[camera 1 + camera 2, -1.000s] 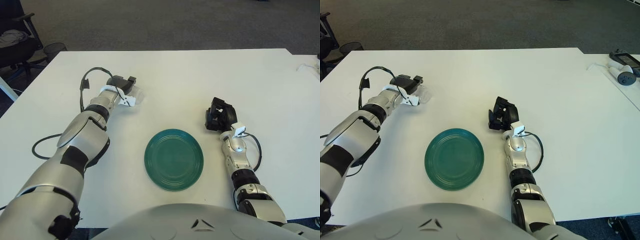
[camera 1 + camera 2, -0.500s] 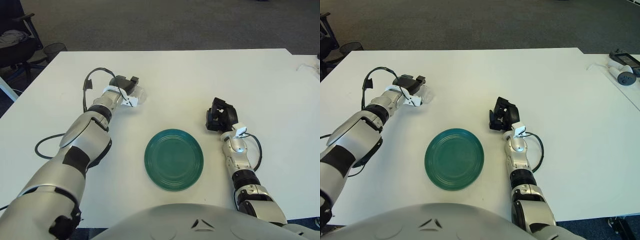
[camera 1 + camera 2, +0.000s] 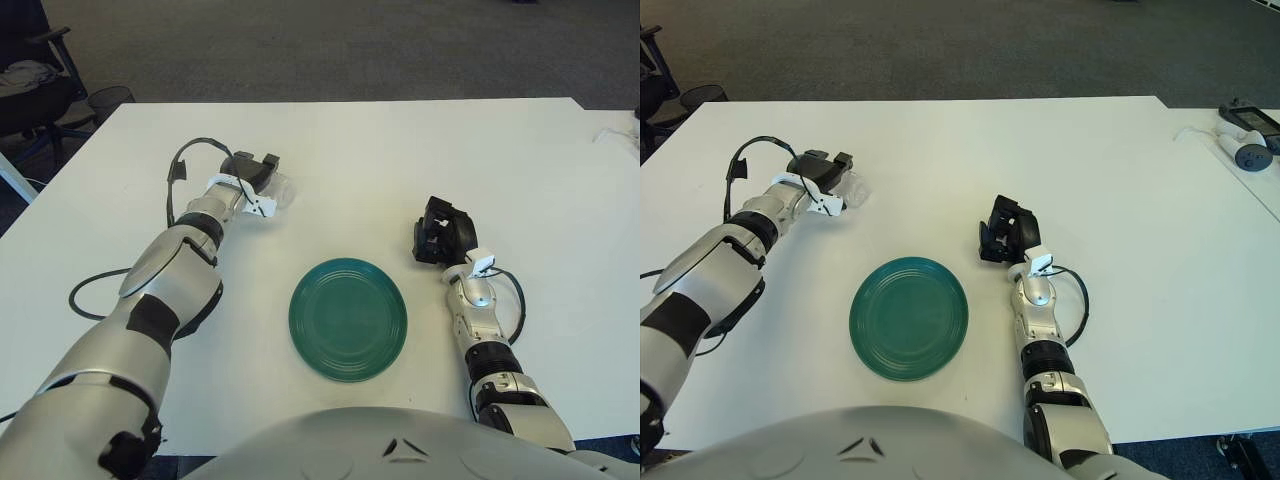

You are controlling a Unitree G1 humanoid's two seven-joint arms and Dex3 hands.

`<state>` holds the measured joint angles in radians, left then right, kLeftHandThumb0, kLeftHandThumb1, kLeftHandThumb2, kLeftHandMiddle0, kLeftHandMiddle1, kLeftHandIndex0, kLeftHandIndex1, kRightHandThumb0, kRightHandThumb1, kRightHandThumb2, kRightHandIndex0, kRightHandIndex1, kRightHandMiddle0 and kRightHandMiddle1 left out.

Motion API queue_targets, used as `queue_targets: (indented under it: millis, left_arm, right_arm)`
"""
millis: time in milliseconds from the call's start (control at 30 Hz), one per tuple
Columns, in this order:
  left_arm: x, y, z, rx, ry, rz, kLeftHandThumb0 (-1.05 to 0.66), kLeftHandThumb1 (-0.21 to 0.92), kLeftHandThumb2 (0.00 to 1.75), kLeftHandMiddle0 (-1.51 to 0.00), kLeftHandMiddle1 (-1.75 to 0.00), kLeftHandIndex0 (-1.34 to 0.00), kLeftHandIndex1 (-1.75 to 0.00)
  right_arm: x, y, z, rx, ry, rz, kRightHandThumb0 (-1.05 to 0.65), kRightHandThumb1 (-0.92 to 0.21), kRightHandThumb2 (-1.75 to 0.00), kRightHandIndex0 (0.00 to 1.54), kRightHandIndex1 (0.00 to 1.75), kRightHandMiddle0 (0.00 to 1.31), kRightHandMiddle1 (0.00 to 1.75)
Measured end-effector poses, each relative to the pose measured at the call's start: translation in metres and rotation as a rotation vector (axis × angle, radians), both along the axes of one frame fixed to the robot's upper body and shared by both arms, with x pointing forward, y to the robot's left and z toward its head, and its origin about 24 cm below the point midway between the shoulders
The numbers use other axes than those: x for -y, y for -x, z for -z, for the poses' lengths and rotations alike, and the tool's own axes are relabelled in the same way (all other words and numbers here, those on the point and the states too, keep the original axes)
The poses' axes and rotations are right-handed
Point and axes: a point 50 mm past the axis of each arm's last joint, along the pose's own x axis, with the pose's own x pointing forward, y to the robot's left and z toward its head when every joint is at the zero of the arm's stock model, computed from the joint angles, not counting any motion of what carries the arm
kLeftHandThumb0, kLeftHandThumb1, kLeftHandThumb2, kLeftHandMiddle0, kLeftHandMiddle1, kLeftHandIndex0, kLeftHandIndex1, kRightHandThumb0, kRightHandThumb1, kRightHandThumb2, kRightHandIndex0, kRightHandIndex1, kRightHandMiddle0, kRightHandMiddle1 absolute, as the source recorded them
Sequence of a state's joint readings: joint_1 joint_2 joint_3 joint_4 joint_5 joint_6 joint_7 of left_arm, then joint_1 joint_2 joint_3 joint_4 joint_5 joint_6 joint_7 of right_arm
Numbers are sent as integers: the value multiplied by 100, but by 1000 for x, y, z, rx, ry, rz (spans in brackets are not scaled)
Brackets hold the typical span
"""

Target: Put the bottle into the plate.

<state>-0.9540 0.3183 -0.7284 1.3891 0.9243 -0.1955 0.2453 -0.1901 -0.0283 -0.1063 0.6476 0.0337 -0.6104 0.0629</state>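
Left robot hand (image 3: 257, 172) reached far out over the tabletop (image 3: 400, 150), fingers open at the clear bottle (image 3: 281, 191). Green plate (image 3: 348, 318) well nearer the body. Right robot hand (image 3: 437, 233) curled, beside plate. No legible labels.

**Bottle and plate: position check**

Clear bottle (image 3: 281, 190) lies on its side on the white surface (image 3: 400, 150), partly covered by the left hand (image 3: 255, 180). Round green plate (image 3: 348, 318) sits flat, holding nothing, well apart from the bottle, nearer the robot.
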Motion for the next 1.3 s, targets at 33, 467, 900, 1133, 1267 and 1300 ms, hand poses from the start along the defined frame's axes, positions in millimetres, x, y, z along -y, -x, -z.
queue_targets:
  millis: [33, 467, 900, 1133, 1267, 1300]
  left_arm:
    - [0, 0, 0, 0, 0, 0, -81, 89, 4, -53, -8, 0, -111]
    - [-2, 4, 6, 7, 9, 2, -80, 91, 5, -51, -6, 0, -109]
    - [1, 5, 6, 28, 15, 29, -95, 92, 9, -31, -1, 0, -61]
    - [2, 7, 10, 31, -46, 68, -104, 92, 15, -14, -1, 0, -26]
    - [4, 7, 11, 32, -60, 67, -104, 92, 20, -9, 0, 0, -18]
    - [5, 6, 9, 37, -61, 67, -104, 92, 21, -9, 0, 0, -16]
  right_arm:
    - [0, 0, 0, 0, 0, 0, -6, -24, -134, 120, 175, 102, 175]
    - [2, 3, 0, -1, 1, 3, -6, -24, -134, 120, 175, 102, 175]
    - [2, 5, 0, -1, 1, -1, -6, -24, -134, 120, 175, 102, 175]
    - [3, 6, 0, -1, 1, 2, -6, -24, -134, 120, 175, 102, 175]
    - [4, 7, 0, -1, 0, 4, -6, -24, -134, 120, 175, 102, 175]
    - [4, 7, 0, -1, 0, 4, -6, -24, -134, 120, 175, 102, 175]
